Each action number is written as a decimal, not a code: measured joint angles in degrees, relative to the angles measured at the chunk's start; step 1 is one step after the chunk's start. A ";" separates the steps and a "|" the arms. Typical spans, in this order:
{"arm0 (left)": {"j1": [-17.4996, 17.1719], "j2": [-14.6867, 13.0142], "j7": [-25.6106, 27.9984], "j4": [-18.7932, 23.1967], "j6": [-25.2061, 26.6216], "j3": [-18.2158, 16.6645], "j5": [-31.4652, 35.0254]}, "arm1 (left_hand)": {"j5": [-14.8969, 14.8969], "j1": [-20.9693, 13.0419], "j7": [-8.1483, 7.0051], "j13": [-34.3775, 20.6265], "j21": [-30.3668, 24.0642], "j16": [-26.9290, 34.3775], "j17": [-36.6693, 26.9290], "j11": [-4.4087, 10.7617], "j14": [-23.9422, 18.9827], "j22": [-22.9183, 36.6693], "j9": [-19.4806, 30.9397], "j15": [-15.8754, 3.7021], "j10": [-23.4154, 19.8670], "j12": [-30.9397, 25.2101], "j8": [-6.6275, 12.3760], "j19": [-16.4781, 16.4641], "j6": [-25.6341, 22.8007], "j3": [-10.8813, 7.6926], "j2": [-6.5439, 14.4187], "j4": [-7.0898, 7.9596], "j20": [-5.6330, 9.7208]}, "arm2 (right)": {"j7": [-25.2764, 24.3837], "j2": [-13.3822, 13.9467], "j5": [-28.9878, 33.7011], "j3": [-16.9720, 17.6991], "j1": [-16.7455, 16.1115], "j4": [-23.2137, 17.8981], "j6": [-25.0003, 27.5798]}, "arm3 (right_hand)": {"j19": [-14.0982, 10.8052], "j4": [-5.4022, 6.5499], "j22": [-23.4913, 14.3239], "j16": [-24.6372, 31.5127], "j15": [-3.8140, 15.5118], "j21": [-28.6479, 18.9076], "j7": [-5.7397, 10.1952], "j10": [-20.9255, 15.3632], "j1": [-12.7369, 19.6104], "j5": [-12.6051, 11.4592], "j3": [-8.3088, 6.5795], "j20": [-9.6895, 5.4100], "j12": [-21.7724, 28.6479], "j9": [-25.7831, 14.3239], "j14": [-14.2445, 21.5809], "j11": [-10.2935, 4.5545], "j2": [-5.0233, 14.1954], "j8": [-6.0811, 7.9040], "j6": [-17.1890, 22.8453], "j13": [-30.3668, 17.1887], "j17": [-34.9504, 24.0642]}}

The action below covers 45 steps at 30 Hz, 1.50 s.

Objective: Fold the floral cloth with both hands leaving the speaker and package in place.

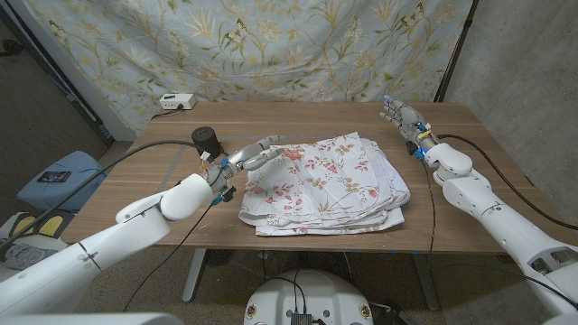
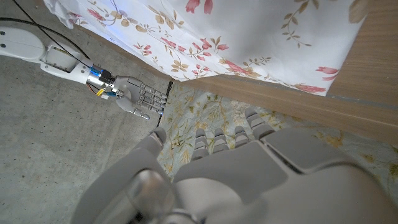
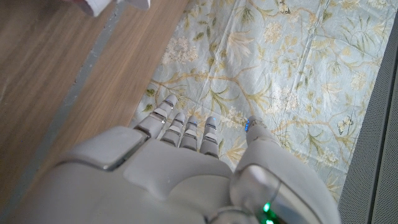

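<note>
The floral cloth (image 1: 325,185) lies folded in a thick stack at the middle of the wooden table (image 1: 298,117). My left hand (image 1: 257,155) hovers at the cloth's far left corner, fingers apart and stretched toward it, holding nothing. My right hand (image 1: 402,117) is raised over the table's far right part, well away from the cloth, fingers spread and empty. The black cylindrical speaker (image 1: 206,140) stands just left of my left hand. A small white package (image 1: 176,102) sits at the far left edge. In the left wrist view the cloth (image 2: 249,37) lies on the table top beyond my left hand (image 2: 217,174).
A floral backdrop (image 1: 271,45) hangs behind the table. A blue seat (image 1: 59,176) with small items stands left of the table. A black cable (image 1: 153,149) runs along my left arm past the speaker. Bare wood (image 3: 62,74) lies beside my right hand (image 3: 180,162).
</note>
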State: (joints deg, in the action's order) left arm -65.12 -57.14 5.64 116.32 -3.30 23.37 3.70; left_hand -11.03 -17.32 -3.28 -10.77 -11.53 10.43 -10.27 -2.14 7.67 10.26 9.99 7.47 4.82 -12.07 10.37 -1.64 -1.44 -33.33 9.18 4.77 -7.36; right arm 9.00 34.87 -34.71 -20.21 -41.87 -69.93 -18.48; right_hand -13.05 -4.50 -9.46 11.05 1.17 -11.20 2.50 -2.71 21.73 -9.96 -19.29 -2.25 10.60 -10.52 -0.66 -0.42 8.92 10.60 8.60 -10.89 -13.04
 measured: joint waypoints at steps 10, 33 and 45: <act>-4.43 -2.22 1.06 3.44 1.46 -1.90 2.59 | 0.00 0.76 -0.31 0.00 0.00 0.00 0.00 0.00 0.00 0.00 0.00 0.00 0.00 0.00 0.00 -0.01 0.31 -0.01 0.31 0.47 -0.02 | 0.74 -0.26 0.52 -0.37 1.76 1.63 -0.37 | 0.38 -0.16 0.00 0.00 -0.27 0.00 -0.04 0.31 0.00 0.00 0.16 0.04 0.00 0.00 -0.34 -0.31 0.00 0.00 -0.04 0.00 0.00; -13.56 -8.40 1.30 8.31 4.77 -6.91 5.94 | 0.00 3.80 -0.53 0.00 0.00 0.00 -0.40 1.03 0.01 0.00 0.30 0.00 0.41 0.22 0.01 -0.21 0.54 0.19 1.85 4.11 -0.22 | -1.26 2.31 2.01 -0.53 0.16 -2.60 2.26 | 0.52 -0.16 0.00 0.00 -0.26 0.19 -0.59 -0.43 -0.49 0.00 0.16 -0.10 0.66 0.00 -0.34 0.59 0.02 0.00 0.09 -0.01 0.53; -14.56 -10.35 -0.89 8.71 6.51 -6.81 7.85 | 0.00 5.29 -1.02 0.00 0.00 0.00 -0.54 0.81 0.01 0.00 0.29 0.00 0.63 0.22 0.02 -0.19 1.03 0.16 1.83 5.38 -0.20 | -2.97 3.98 3.62 -0.84 -0.80 -5.38 4.32 | 0.52 -0.40 0.00 0.00 -0.26 0.19 -0.58 -0.22 -0.49 0.00 0.41 -0.10 0.66 0.00 -0.34 0.39 0.02 0.00 0.09 -0.19 0.52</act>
State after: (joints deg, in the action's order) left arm -79.67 -67.49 4.75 125.03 3.21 16.55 11.55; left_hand -11.03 -12.03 -4.31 -10.77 -11.53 10.43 -10.81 -1.33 7.67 10.26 10.28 7.47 5.44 -11.85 10.39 -1.83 -0.40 -33.18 11.01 10.15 -7.56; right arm 6.03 38.85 -31.09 -21.04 -42.67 -75.30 -14.16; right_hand -12.53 -4.91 -9.46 11.04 0.91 -11.02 1.92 -2.93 21.25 -9.96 -18.88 -2.35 11.26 -10.52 -0.99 -0.04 8.94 10.60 8.69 -11.09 -12.51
